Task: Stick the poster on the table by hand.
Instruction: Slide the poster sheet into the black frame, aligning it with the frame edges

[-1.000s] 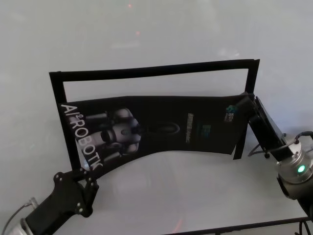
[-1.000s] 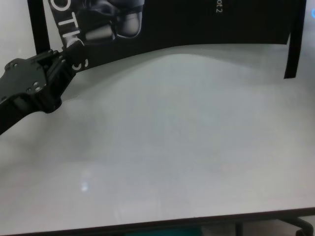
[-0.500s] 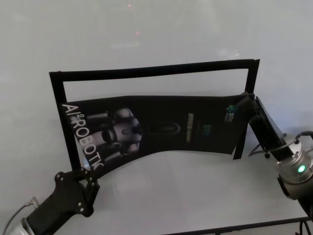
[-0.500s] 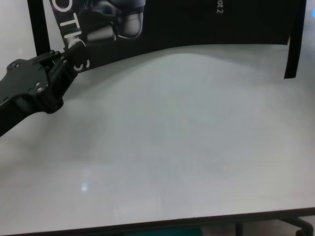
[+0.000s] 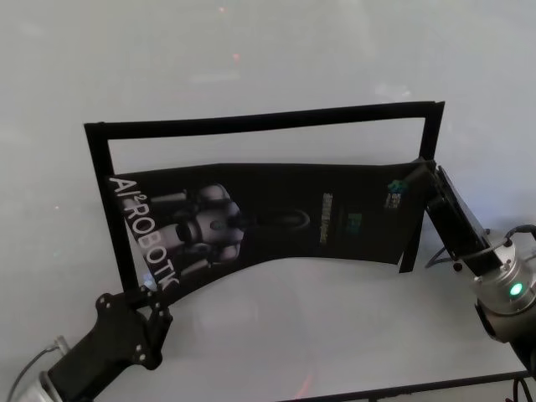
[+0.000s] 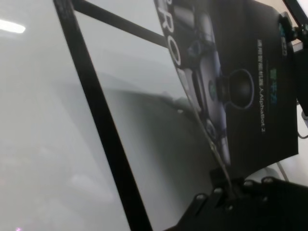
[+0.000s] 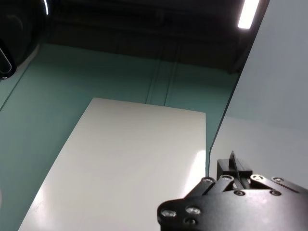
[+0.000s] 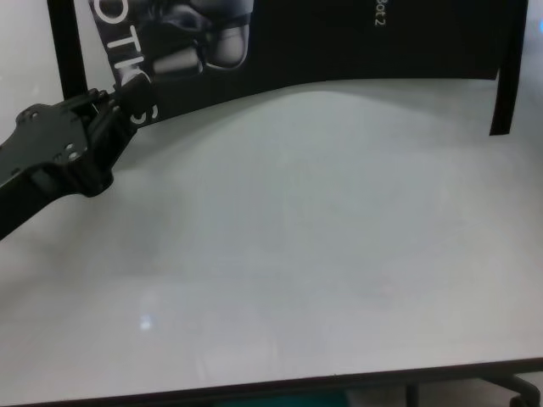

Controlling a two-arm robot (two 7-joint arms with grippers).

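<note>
1. The table (image 5: 335,335) carries a three-sided frame of black tape strips (image 5: 260,120) toward its far edge; no containers in sight.
2. The poster (image 5: 276,213) hangs bowed inside that frame, lifted off the surface — I judge sticking has not begun; it has yet to be lowered, aligned and pressed flat.
3. My left gripper (image 5: 144,295) pinches the poster's near-left corner, jaws closed on the sheet.
4. My right gripper (image 5: 419,177) grips the poster's right edge — closed on it too.
</note>
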